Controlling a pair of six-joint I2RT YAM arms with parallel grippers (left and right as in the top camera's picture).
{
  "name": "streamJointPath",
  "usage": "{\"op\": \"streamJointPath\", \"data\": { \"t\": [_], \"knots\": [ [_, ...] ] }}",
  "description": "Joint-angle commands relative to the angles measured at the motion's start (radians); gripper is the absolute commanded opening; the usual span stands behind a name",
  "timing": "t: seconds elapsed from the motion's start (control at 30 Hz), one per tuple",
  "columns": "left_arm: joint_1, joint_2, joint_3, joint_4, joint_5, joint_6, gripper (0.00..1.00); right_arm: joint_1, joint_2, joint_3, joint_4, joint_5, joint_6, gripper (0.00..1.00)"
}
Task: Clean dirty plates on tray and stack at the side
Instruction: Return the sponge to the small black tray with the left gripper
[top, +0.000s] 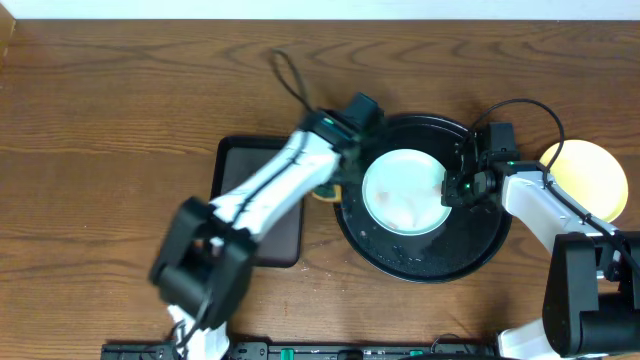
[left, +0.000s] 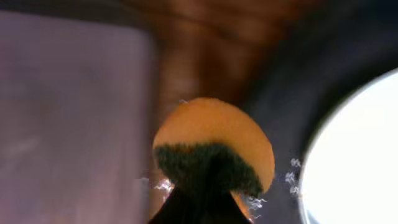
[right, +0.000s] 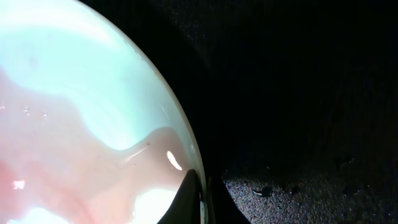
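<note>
- Pinkish film covers the pale plate (top: 403, 190) in the middle of the tray (top: 470, 250), so you have that one left to scrub.
- Your right claw (top: 452, 188) is closed on its right rim.
- Your left claw (top: 335, 185) is clamped on the sponge (left: 211, 146), just left of that plate.
- The yellow plate (top: 590, 180) lies off the tray at the right of the surface (top: 100, 120) and looks done.
- Count: two plates in view, no third; one sponge; one rectangular tray (top: 255, 165).

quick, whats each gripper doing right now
left gripper: closed, holding the sponge
right gripper: closed, pinching the rim of the pale blue plate
</note>
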Motion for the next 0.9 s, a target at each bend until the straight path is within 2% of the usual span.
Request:
{"op": "streamJointPath", "data": {
  "t": [0.0, 0.2, 0.43, 0.53, 0.57, 0.7, 0.87],
  "knots": [
    [0.066, -0.107, -0.006, -0.087, -0.072, 0.053, 0.07, 0.011, 0.011, -0.026, -0.019, 0.019, 0.003, 0.01],
    [0.191, -0.127, -0.028, -0.203, -0.075, 0.108, 0.07, 0.011, 0.011, -0.026, -0.019, 0.019, 0.003, 0.01],
    [0.286, -0.127, -0.23, -0.049, -0.059, 0.108, 0.08, 0.011, 0.011, -0.026, -0.012, 0.019, -0.008, 0.01],
    [0.311, -0.127, -0.309, 0.021, -0.06, 0.108, 0.17, 0.011, 0.011, -0.025, -0.008, 0.019, -0.04, 0.01],
    [0.317, -0.127, -0.314, 0.024, -0.06, 0.108, 0.27, 0.011, 0.011, -0.024, -0.008, 0.019, -0.055, 0.01],
    [0.341, -0.156, -0.288, -0.006, -0.044, 0.111, 0.29, 0.011, -0.016, 0.002, -0.033, 0.001, -0.068, 0.01],
    [0.345, -0.267, -0.254, -0.057, -0.003, 0.111, 0.52, 0.012, -0.131, 0.019, -0.042, -0.034, -0.067, 0.01]
  ]
}}
